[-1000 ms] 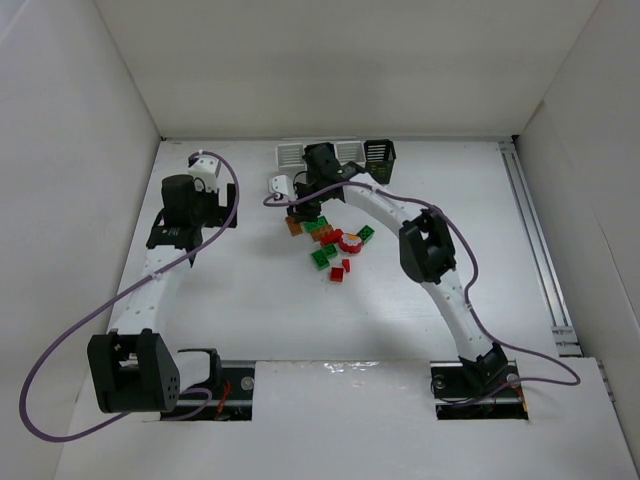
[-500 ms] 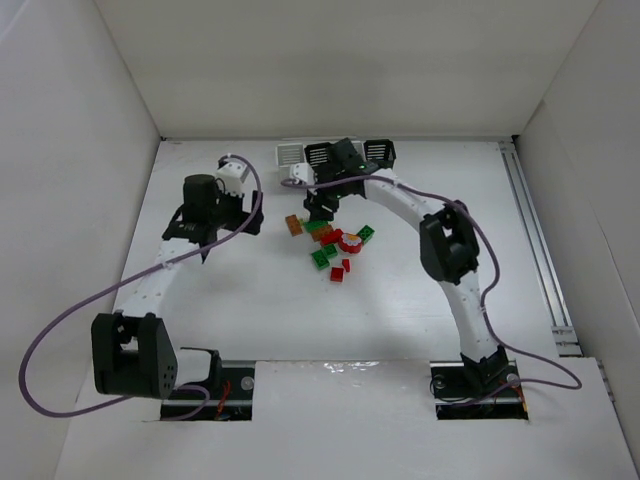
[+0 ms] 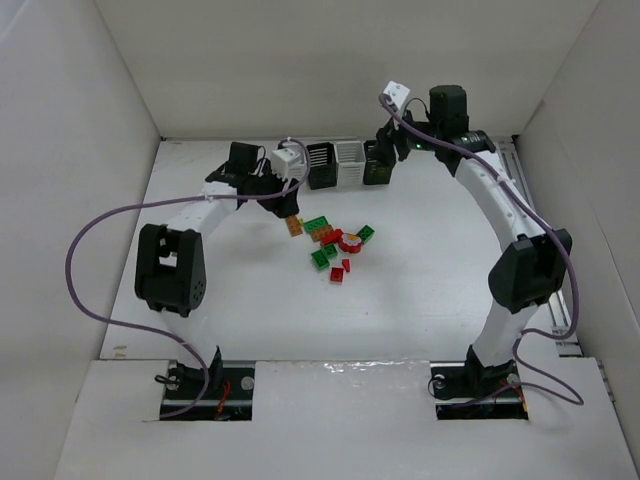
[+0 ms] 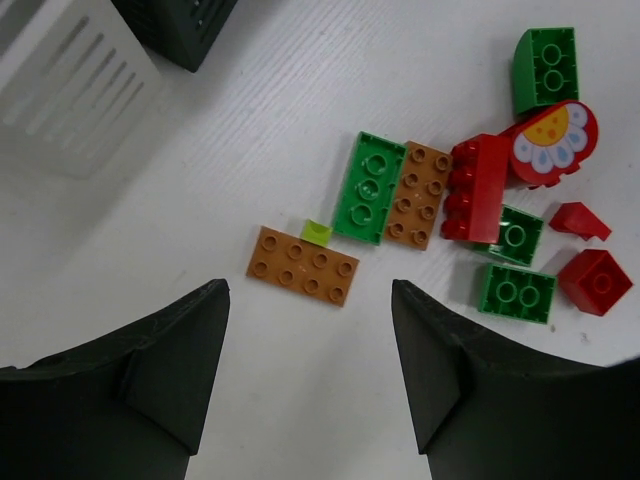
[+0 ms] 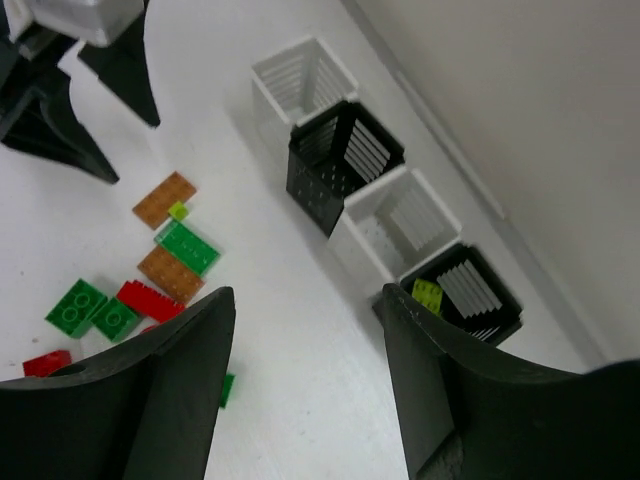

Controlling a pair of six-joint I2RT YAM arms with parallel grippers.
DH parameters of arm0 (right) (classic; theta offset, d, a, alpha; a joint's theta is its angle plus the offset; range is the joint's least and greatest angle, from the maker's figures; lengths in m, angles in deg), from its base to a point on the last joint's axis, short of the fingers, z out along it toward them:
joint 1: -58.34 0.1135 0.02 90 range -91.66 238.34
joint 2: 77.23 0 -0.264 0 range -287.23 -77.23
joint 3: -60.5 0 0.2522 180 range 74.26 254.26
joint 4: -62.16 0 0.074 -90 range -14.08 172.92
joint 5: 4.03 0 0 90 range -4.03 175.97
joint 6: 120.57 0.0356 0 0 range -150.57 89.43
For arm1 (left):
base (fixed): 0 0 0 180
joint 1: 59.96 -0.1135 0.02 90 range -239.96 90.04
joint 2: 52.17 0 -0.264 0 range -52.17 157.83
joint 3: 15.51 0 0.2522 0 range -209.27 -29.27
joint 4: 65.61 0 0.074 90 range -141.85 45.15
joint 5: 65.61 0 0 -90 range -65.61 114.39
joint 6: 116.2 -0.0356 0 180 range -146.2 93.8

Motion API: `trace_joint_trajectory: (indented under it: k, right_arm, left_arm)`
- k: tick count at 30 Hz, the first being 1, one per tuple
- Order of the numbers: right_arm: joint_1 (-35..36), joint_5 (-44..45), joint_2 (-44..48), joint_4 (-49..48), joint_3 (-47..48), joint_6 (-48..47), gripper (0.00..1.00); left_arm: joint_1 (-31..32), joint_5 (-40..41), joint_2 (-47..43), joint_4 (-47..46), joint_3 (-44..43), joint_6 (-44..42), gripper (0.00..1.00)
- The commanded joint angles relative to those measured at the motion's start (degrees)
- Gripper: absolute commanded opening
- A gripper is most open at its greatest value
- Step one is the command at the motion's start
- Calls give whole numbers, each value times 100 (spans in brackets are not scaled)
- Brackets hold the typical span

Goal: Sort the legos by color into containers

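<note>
Top view: four slatted square bins (image 3: 350,172) stand in a row along the worktop's (image 3: 250,300) far edge, white-black-white-black. Studded legos (image 3: 335,245) lie clustered mid-worktop, nearer the far edge.

Left wrist: left jaws spread, empty. A flat orange plate (image 4: 303,265) lies ahead between them. Beyond it, a glossy green plate (image 4: 369,187) and a red brick (image 4: 478,188).

Right wrist: right jaws spread, empty. A yellow-green brick (image 5: 427,293) sits inside the end black bin (image 5: 470,288), nearest the right edge.

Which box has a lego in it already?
The end black bin nearest the right gripper holds a yellow-green brick; the other three show none.
</note>
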Motion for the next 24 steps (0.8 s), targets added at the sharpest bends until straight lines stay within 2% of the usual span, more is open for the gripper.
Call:
trace_joint_trajectory:
  k: [1, 5, 8, 14, 24]
  right_arm:
    - [-41, -156, 197, 8, -452, 346, 66]
    - [-154, -138, 260, -44, -506, 346, 66]
    - [-155, -86, 260, 8, -506, 346, 66]
    - [-269, 29, 313, 61, -506, 346, 66]
    - [-322, 249, 471, 8, -681, 346, 67]
  left_arm:
    - [-47, -456, 369, 835, -807, -1164, 62]
    - [-47, -404, 958, 1818, -1528, -2042, 63]
    - [-47, -404, 1083, 1962, -1661, -2413, 63]
    - [94, -324, 1031, 1707, -1336, -2669, 63]
    - [594, 378, 978, 846, -905, -2669, 62]
